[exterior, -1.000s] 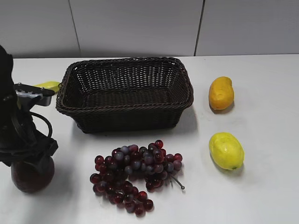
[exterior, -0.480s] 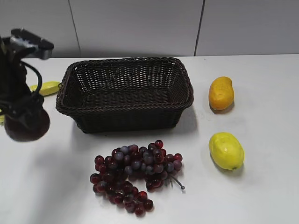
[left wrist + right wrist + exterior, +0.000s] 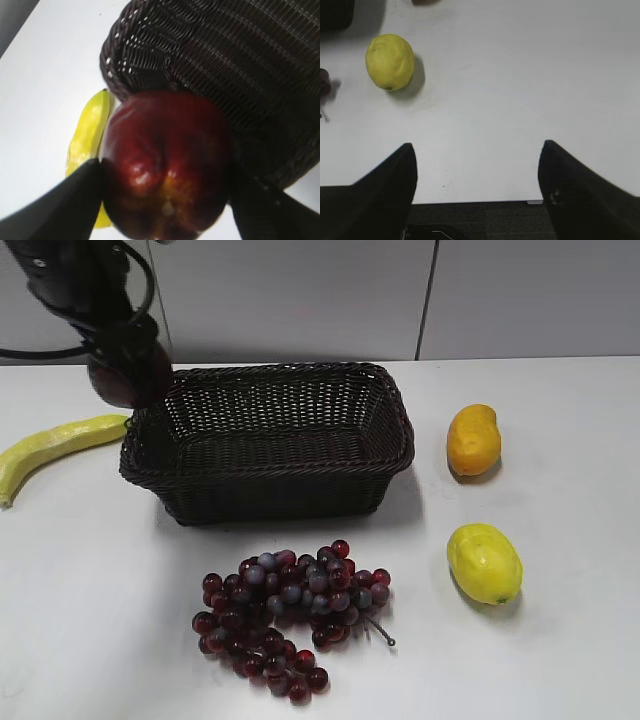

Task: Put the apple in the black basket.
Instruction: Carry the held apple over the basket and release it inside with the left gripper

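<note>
My left gripper (image 3: pixel 122 365) is shut on the dark maroon-red apple (image 3: pixel 128 378) and holds it in the air at the far left corner of the black basket (image 3: pixel 268 475). In the left wrist view the apple (image 3: pixel 167 162) fills the space between the two black jaws (image 3: pixel 165 200), with the basket's woven corner (image 3: pixel 210 55) right behind it. The basket is large, dark woven wicker, and holds nothing. My right gripper (image 3: pixel 476 170) is open and empty above the table's front edge; it does not show in the exterior view.
A bunch of red-purple grapes (image 3: pixel 285 615) lies in front of the basket. A yellow-green banana (image 3: pixel 50 448) lies left of it. An orange mango (image 3: pixel 473 439) and a yellow lemon (image 3: pixel 484 562) lie to the right; the lemon shows in the right wrist view (image 3: pixel 390 61).
My left gripper has lifted the apple off the table at the front left and carried it up and back to the basket's far left corner. The banana is now uncovered.
</note>
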